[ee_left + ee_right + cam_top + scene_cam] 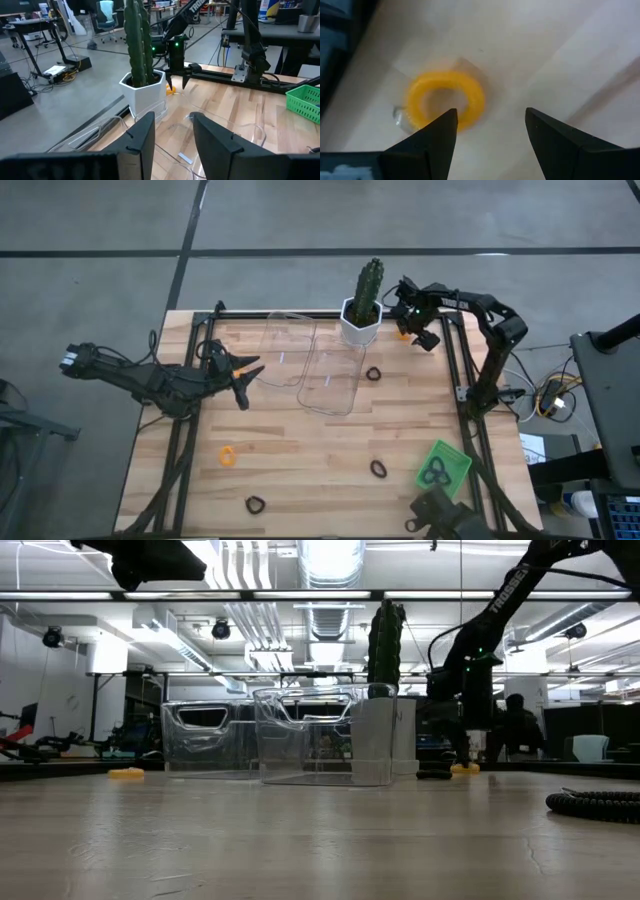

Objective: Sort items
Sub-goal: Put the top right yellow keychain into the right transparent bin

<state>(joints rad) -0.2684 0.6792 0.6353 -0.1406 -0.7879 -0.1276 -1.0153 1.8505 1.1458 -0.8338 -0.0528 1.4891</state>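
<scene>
I have the right gripper (412,332) down at the far right corner of the bench (300,450), just past the cactus (368,285) in its white pot (360,325), and its jaws stand wide over an orange ring (445,106) that lies flat on the wood; the ring sits partly between the two fingers (555,145) and nothing is gripped. My left gripper (243,380) hangs above the left side of the bench, beside the two clear trays (330,370) that stand near the far edge, and its jaws are apart and empty, pointed toward the cactus. The other rings are scattered: a black ring (373,374) lies just right of the nearer clear tray, a second orange ring (228,455) lies toward the near left part of the bench, another black ring (255,504) rests close to the near edge, and one more black ring (378,469) lies toward the near right, beside the green tray (455,463). That green tray sits by the near right corner with dark rings (434,473) inside it; I cannot tell how many.
</scene>
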